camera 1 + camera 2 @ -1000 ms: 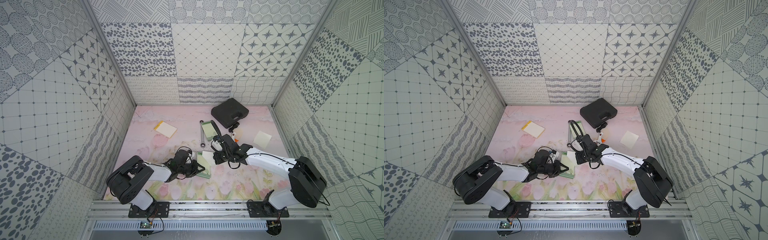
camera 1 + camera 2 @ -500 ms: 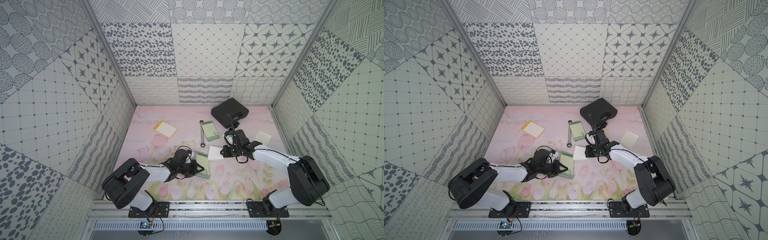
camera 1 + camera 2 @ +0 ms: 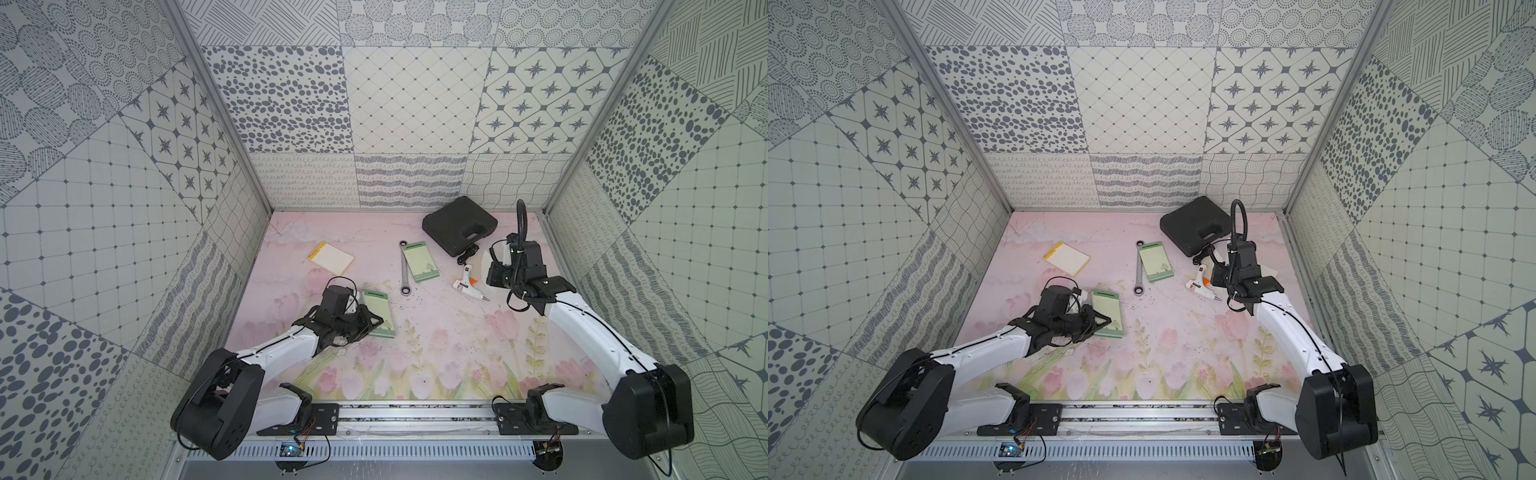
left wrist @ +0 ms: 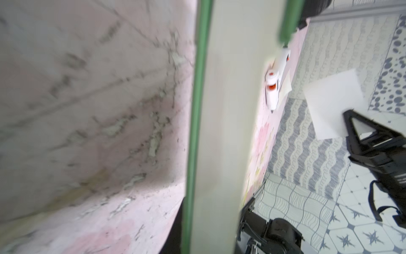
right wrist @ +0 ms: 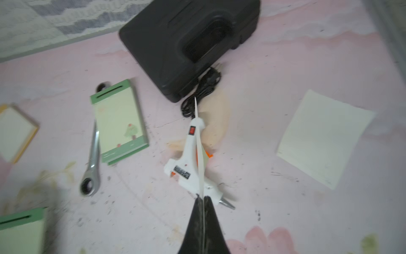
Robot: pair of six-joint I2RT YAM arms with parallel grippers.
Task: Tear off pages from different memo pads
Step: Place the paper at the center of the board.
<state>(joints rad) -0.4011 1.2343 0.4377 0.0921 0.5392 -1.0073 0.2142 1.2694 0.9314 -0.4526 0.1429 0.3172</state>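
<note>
Right tool [image 5: 203,197] is gripping a pale page [image 5: 198,140] edge-on, jaws closed on it. The page is hanging above the glue gun [image 5: 186,162], free of every pad. Left tool [image 3: 365,325] is clamping the edge of the near green pad [image 3: 381,309], which is held up off the bench [image 3: 436,340]. We are judging this a carry-and-drop step. We are aiming for bare bench beside the loose cream sheet [image 5: 325,138], clearing the gun's cord, lowering the page flat, and releasing only at contact
</note>
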